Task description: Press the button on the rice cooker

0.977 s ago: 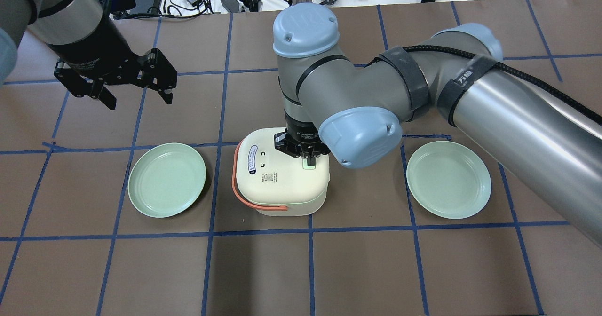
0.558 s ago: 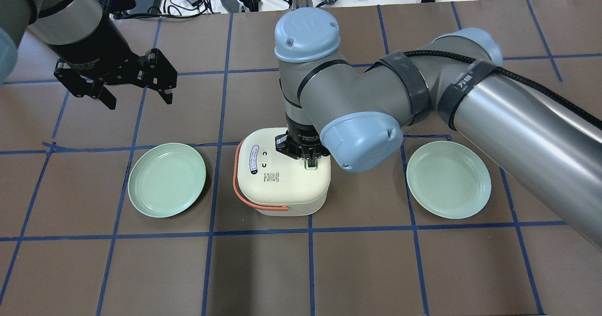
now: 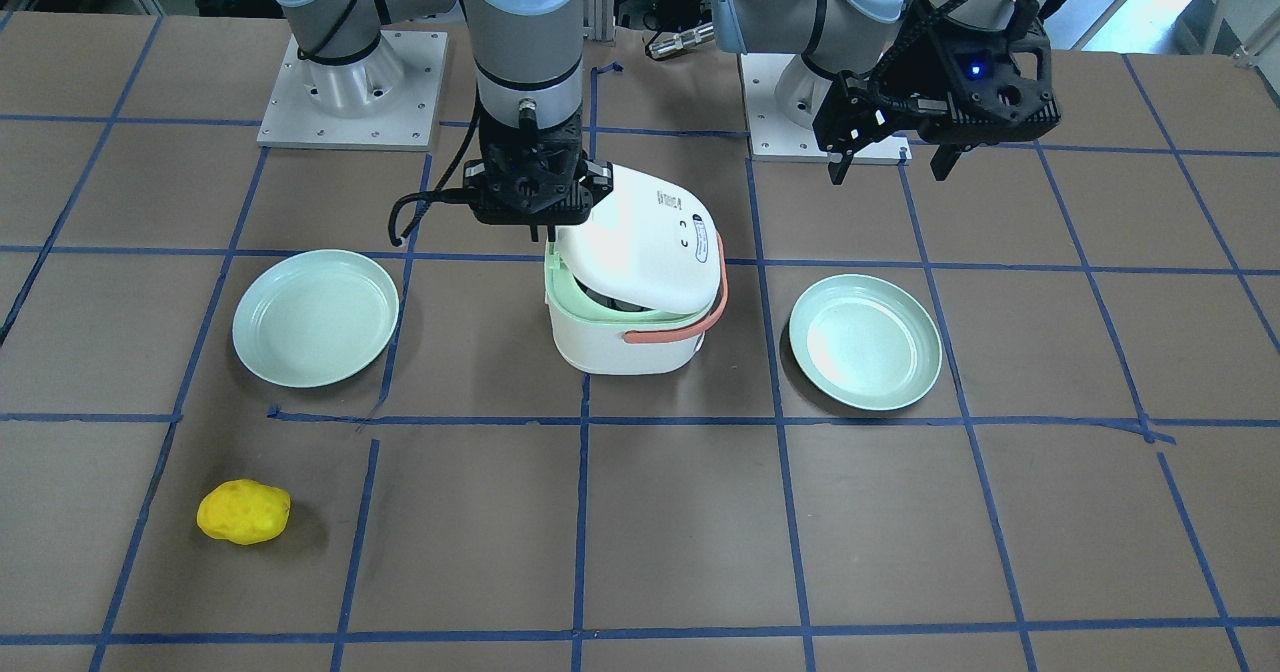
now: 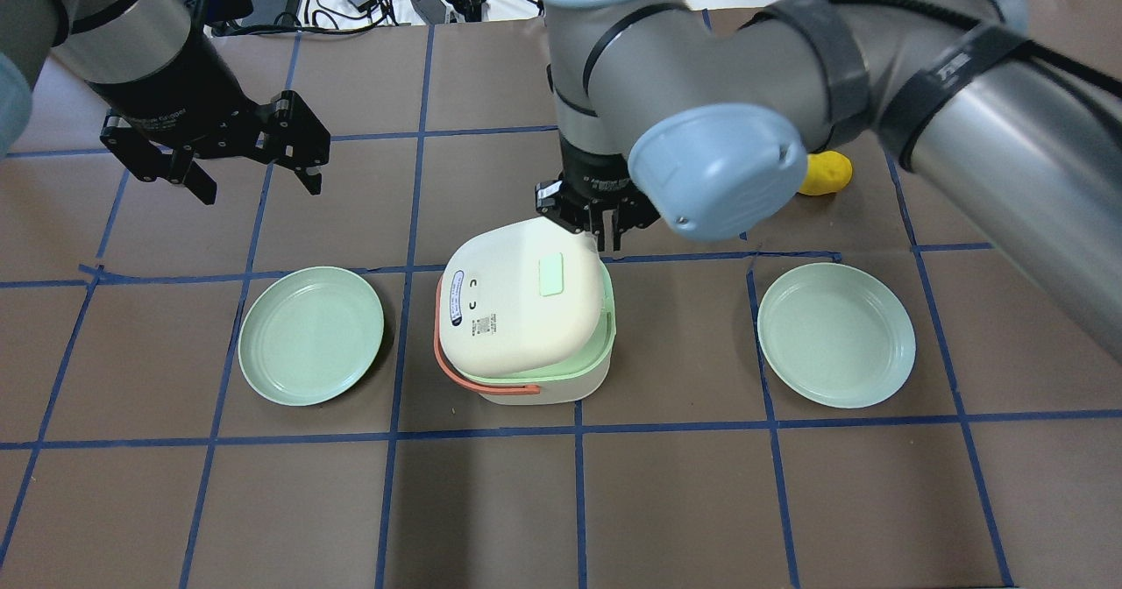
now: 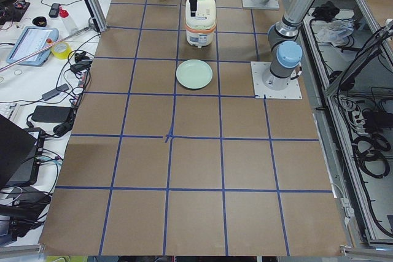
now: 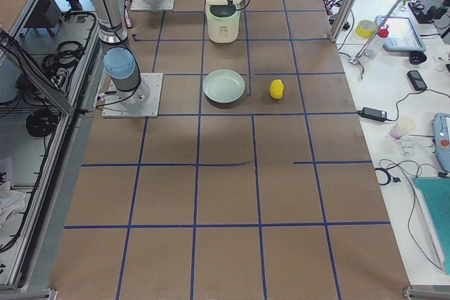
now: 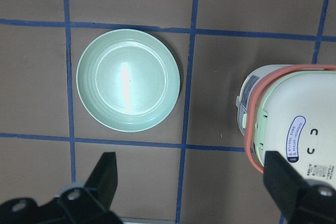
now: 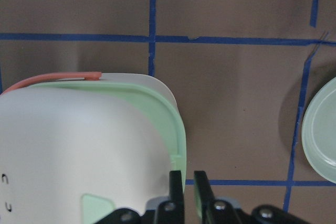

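You'll find the rice cooker at the middle of the table, between two green plates: one at its 9 o'clock, the other at its 3 o'clock. Its salmon handle wraps the 9 and 6 o'clock sides.

In the overhead view your right gripper sits at the cooker's 1 o'clock, so the cooker lies at the gripper's 7 o'clock. The fingertips point down just past the raised edge of the lid. You cannot tell whether they touch it. The wrist view shows the two fingers drawn almost together with a thin slit between them, gripping nothing, and the mint rim right below them.

Your left gripper hangs well apart at the cooker's 10 o'clock, spread wide and empty.

A second ago the lid lay flat and the right fingertips rested on the green button. Now the lid stands tilted up, with the mint rim showing at 3 and 6 o'clock. The right gripper has lifted off the button and drawn back toward 12 o'clock. A yellow lump, hidden by the arm before, now shows at the cooker's 2 o'clock. The left gripper and the plates have not moved.
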{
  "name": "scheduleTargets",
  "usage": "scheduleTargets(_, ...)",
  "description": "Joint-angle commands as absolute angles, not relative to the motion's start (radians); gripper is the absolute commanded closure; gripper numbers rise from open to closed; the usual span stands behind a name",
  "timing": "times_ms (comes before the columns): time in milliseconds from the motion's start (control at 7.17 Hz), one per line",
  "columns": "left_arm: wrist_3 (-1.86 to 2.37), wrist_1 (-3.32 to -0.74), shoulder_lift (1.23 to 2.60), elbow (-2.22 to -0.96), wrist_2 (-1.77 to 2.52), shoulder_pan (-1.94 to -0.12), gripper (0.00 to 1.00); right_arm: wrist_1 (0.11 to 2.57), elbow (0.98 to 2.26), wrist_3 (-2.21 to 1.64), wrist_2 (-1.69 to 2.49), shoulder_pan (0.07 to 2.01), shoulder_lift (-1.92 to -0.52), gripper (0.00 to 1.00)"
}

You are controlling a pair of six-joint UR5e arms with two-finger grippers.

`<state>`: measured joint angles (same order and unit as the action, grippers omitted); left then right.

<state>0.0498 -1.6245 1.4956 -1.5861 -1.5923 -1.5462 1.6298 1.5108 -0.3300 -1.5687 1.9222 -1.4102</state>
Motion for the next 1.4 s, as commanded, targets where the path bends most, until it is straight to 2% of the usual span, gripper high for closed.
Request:
scheduleTargets(0,0.051,-1.624,1.496,-1.586,-1.592,-1.546,0.0,1.569,1.424,-0.179,-1.56,1.794,-1.434,0.0)
scheduleTargets(558,0.051,-1.624,1.496,-1.586,-1.592,-1.546,0.0,1.583,1.416,-0.103,-1.546,1.634,-1.497,0.0)
scheduleTargets(1256,0.049,-1.624,1.496,-1.586,-1.592,-1.546,0.0,1.595,1.417,-0.103,-1.559,1.631,-1.5,0.0)
